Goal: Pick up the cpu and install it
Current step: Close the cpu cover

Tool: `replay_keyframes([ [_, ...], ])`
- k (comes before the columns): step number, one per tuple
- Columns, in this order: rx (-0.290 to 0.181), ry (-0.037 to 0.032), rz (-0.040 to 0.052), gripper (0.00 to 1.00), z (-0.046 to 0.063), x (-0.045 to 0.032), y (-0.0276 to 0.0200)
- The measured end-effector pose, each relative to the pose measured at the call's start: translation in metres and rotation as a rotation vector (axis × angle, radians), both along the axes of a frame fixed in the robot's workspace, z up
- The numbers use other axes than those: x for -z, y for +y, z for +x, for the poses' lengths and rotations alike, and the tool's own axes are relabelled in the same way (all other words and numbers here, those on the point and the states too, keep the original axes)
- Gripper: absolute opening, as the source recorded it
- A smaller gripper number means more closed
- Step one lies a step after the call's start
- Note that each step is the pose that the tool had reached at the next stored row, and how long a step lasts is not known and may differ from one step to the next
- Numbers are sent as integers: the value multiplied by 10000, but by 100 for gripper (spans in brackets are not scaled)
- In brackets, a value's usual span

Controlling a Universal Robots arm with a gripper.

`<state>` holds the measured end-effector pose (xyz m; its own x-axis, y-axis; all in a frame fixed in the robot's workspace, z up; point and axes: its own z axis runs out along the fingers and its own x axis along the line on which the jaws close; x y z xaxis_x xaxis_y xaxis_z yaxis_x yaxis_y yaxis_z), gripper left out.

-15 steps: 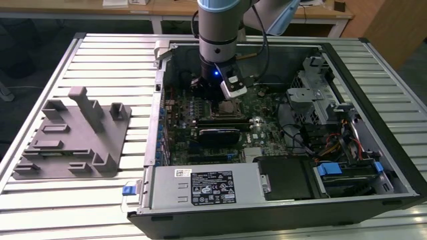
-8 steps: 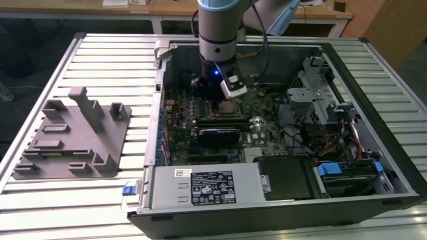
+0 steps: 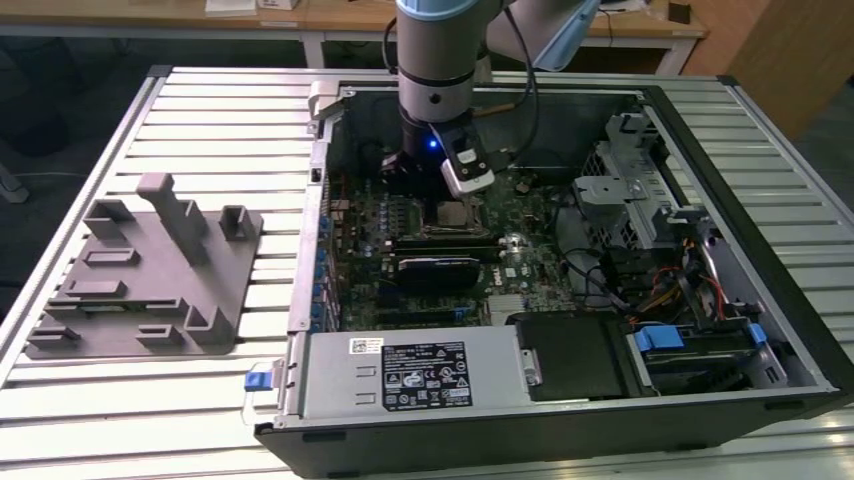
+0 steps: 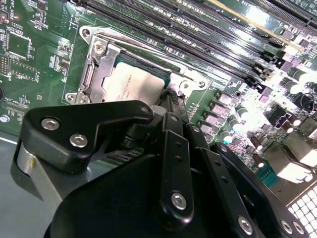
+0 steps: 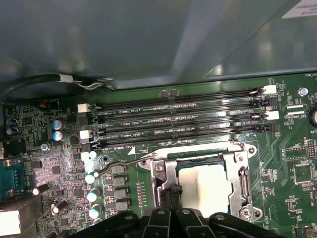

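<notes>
Nearest, my hand (image 5: 170,196) sits low at the edge of the cpu (image 5: 205,188); the fingers are pressed together. Cpu lies flat inside the socket frame (image 5: 242,172). Memory slots (image 5: 173,119) beyond. Exterior view: grey fixture (image 3: 147,270) on the bench (image 3: 200,110), nine o'clock from the case (image 3: 561,437).

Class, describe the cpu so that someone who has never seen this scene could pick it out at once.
Start at the open computer case and find its green motherboard. Beside the long black memory slots sits a silver metal frame. The cpu is the flat, pale silvery square inside it, the only plain smooth plate among cluttered components.
</notes>
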<state>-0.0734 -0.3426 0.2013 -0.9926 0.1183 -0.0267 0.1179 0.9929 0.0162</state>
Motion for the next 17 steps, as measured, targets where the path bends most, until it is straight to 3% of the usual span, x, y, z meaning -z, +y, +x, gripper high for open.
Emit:
replay_keyframes([
  [17,1,1,-1,11,-19,32,-1],
])
